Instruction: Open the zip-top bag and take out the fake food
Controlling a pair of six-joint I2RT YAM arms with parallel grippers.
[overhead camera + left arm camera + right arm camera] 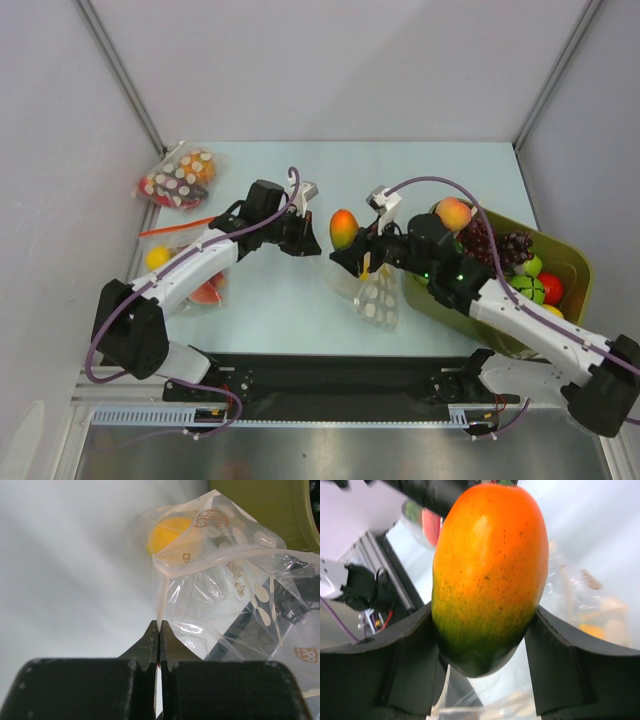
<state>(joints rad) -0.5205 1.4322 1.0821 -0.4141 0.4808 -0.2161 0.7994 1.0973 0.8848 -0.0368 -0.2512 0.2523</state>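
Note:
The zip-top bag (378,298) is clear with white dots and hangs over the table centre. In the left wrist view the zip-top bag (220,585) fills the right side, and a yellow fruit (167,532) shows through it. My left gripper (159,626) is shut on a thin edge of the bag; from above, my left gripper (312,240) sits left of it. My right gripper (482,650) is shut on an orange-yellow mango (487,570) with a green end. From above, that mango (343,228) stands just above my right gripper (346,252) and above the bag.
An olive-green bin (575,255) at the right holds a peach (453,213), a dark grape bunch (497,243) and green and red pieces. At the far left lie a dotted bag showing red and orange (178,178) and another clear bag with an orange-red strip (188,272).

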